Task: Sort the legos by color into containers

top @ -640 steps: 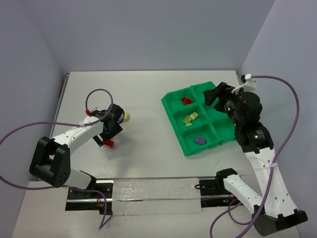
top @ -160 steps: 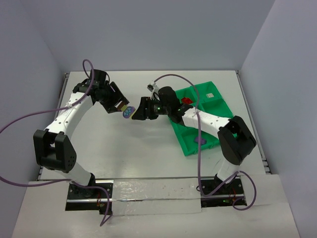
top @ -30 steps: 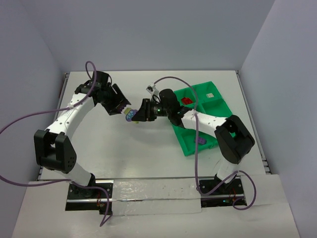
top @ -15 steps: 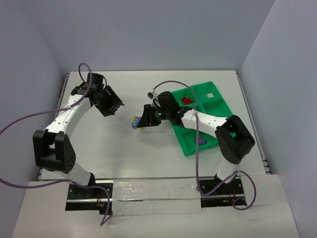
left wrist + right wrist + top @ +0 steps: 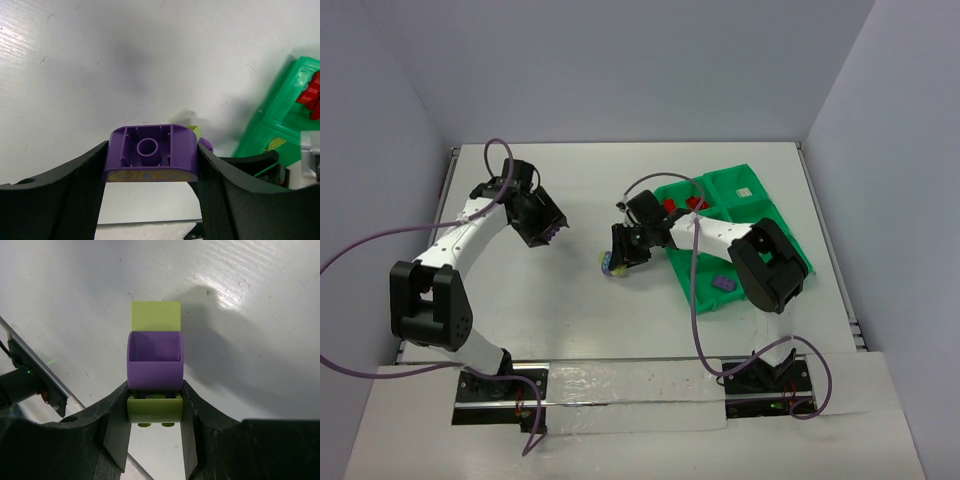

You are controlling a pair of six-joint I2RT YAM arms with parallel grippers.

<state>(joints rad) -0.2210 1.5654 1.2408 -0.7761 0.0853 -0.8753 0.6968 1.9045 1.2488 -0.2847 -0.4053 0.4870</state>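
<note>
separation of colours is what the coming move is judged to turn on. a stack of three pieces is clamped by the right gripper (image 5: 618, 262), whose fingers are closed tight on the yellow-green brick (image 5: 154, 411) at the base. a purple arched piece (image 5: 154, 367) is seated on that brick and a yellow-green plate (image 5: 155, 316) projects past it. the stack's long axis therefore runs straight out from the fingertips, away from the wrist, above the white table (image 5: 75, 290). in the top view the stack is held just off the left edge of the green tray (image 5: 760, 205), so the right arm is the nearer one.

a purple brick (image 5: 150, 150) is pinched by the left gripper (image 5: 544, 228). the fingers are parted about three-quarters to span it, and its hollow underside is turned to the wrist camera. it is held well to the left of the tray, with the right gripper between. a loose purple brick (image 5: 722, 284) lies in a near compartment and red bricks (image 5: 670, 206) in a far one.

since purple and yellow-green are joined in the stack, it cannot be dropped as one. the purple piece would probably have to be pulled off along that axis.
</note>
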